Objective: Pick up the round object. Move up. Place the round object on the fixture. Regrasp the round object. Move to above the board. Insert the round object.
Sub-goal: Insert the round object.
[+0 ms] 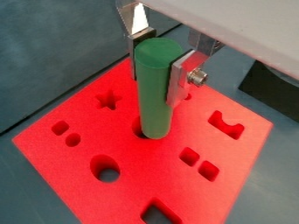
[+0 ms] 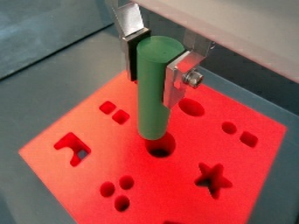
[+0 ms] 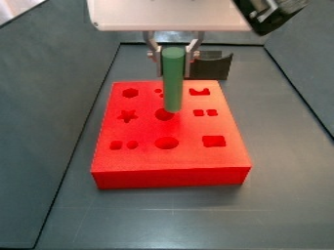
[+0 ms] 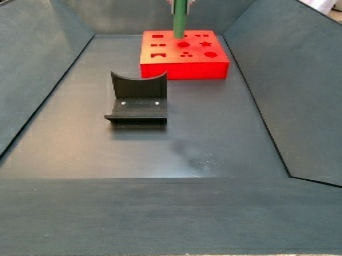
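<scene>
The red board (image 3: 170,137) serves as the landmark: a flat block with shaped holes cut in its top. In a side view its left part carries a star hole (image 3: 128,115) with a small square hole and a small round one (image 3: 123,145) nearer the front edge. At the board's centre is a round hole (image 3: 164,114), with a larger round hole (image 3: 169,144) in front of it. To the right lie 2 small square holes (image 3: 205,112), a larger rectangular one (image 3: 213,142) and a U-shaped cut-out (image 3: 198,92) near the back edge.

The green peg (image 3: 171,78) stands upright over the board's centre, its lower end just above the central round hole; in both wrist views (image 1: 156,87) (image 2: 153,86) the tip hovers above the hole, and it has not entered yet. The gripper (image 1: 162,54) is above the board's centre, clenched on the peg's upper part: the flat silver fingers (image 2: 183,77) press against opposite sides of the peg.

In a side view the dark fixture (image 4: 138,98) stands on the floor well apart from the board (image 4: 185,55), off its front-left corner. In that view the peg (image 4: 178,18) hangs above the board's middle.
</scene>
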Tool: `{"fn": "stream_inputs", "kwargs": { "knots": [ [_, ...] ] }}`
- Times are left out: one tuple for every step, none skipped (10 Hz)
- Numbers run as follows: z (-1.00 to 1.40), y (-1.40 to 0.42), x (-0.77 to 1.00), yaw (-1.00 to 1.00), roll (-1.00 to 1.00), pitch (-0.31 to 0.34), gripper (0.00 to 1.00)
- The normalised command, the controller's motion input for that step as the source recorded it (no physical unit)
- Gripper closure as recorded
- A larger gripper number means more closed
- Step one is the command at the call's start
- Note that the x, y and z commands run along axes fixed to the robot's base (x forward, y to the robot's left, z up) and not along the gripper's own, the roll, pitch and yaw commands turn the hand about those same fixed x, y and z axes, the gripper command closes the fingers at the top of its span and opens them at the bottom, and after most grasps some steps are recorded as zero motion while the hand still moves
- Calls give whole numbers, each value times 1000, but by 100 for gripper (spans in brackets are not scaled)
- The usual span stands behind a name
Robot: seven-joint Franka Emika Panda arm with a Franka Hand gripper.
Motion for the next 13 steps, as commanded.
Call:
{"fn": "stream_inputs", "kwargs": {
  "knots": [
    [-20,37,-160,-77,0,0,100],
    [0,0,0,-20,0,0,100],
    [-23,0,0,-6,-13,-17,100],
    [-249,0,0,0,0,-60,100],
    [-326,0,0,0,0,-80,100],
    [-354,0,0,0,0,-76,100],
    [-246,0,0,0,0,-49,100],
    [-126,0,49,0,0,-11,100],
    [-129,0,23,0,0,-14,100],
    [-220,0,31,0,11,-10,100],
    [-334,0,103,0,110,0,100],
    [-363,0,263,0,131,0,100],
    [-420,-83,483,0,109,31,100]
  ]
}}
